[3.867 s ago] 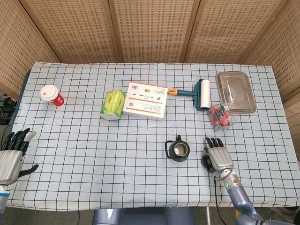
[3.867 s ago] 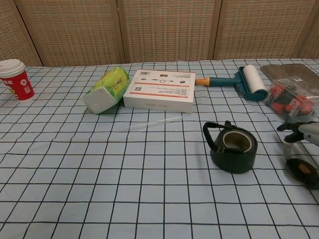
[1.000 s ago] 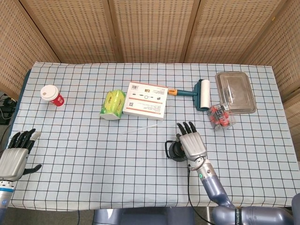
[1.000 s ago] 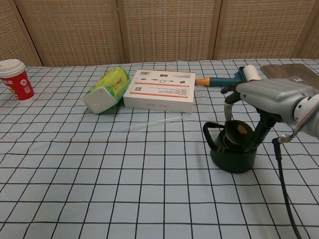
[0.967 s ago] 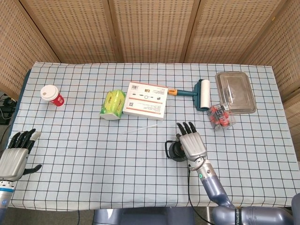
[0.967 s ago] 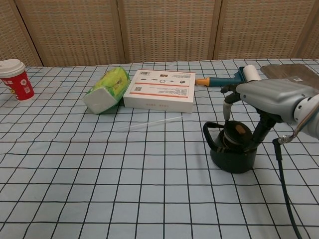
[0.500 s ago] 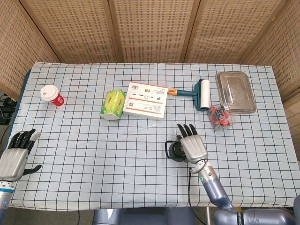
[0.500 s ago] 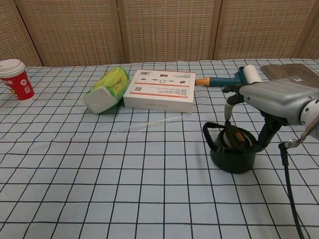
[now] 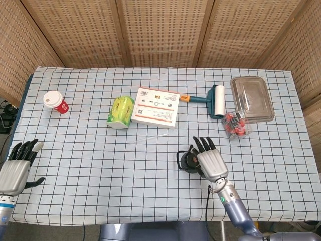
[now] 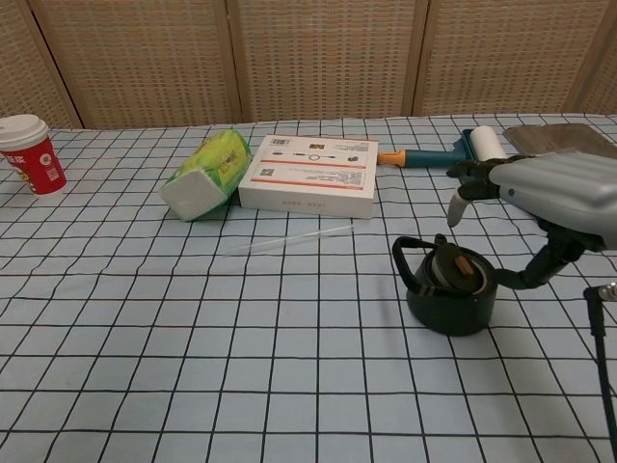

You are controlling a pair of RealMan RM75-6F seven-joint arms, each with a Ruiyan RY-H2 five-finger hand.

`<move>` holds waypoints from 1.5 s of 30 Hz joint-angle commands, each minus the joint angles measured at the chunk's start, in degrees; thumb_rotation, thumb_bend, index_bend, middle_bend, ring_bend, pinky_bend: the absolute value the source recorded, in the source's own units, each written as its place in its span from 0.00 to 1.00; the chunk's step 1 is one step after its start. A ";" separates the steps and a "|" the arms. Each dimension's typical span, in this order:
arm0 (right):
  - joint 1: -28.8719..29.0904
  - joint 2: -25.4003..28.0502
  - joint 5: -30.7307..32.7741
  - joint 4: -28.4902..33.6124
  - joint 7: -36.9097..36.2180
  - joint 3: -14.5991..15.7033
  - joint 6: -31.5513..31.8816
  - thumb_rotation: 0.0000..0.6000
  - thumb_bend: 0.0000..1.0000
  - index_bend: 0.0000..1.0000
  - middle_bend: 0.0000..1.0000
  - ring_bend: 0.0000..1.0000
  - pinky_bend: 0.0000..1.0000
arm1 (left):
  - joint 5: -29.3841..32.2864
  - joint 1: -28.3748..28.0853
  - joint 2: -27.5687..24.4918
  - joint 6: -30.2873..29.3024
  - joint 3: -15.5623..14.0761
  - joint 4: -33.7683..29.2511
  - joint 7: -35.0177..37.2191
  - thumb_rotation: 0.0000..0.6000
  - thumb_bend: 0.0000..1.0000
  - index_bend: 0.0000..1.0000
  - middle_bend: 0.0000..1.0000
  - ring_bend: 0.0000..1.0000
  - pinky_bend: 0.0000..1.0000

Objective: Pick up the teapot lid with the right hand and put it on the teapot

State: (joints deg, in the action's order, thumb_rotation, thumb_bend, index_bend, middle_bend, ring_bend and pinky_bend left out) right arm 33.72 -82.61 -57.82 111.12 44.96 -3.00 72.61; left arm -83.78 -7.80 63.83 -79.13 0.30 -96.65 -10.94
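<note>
- The teapot lid (image 10: 455, 267) sits on top of the dark teapot (image 10: 449, 286), near the table's front edge; it seems slightly tilted, though the angle makes this hard to confirm.
- The right hand (image 10: 549, 198) hovers just beside and above the teapot, fingers spread, holding nothing, so the lid looks released.
- The left hand (image 9: 14, 168) rests at the table's near left corner, fingers apart and empty, out of the way.
- Farther back lie a white box (image 9: 156, 107), a green packet (image 9: 120, 111) and a lint roller (image 9: 213, 100).
- A clear lidded container (image 9: 251, 98) stands at far right; beside it a small clear box (image 9: 236, 124) holds red items.
- A red paper cup (image 9: 55, 101) with a white lid stands far left.
</note>
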 commanded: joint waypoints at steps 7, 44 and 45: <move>-0.49 -0.48 0.86 -0.27 0.36 1.08 -0.66 1.00 0.54 0.30 0.05 0.00 0.00 | -0.21 0.21 -0.13 -0.43 -0.11 -0.28 -0.08 1.00 0.10 0.00 0.00 0.00 0.00; -0.76 -0.58 -2.58 0.54 -0.19 0.94 1.21 1.00 0.43 0.30 0.03 0.00 0.00 | 0.44 -0.03 -0.49 0.03 0.19 0.02 1.20 1.00 0.10 0.00 0.00 0.00 0.00; -1.35 0.52 -4.05 1.36 -0.44 1.32 2.23 1.00 0.40 0.29 0.03 0.00 0.00 | 0.33 0.02 -0.47 -0.14 0.19 0.06 1.32 1.00 0.10 0.00 0.00 0.00 0.00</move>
State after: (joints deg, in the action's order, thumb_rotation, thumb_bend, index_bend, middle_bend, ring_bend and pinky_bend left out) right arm 33.20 -83.54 -60.10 111.22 44.90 -2.20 73.46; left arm -83.37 -7.82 63.34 -79.14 0.49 -96.62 -9.71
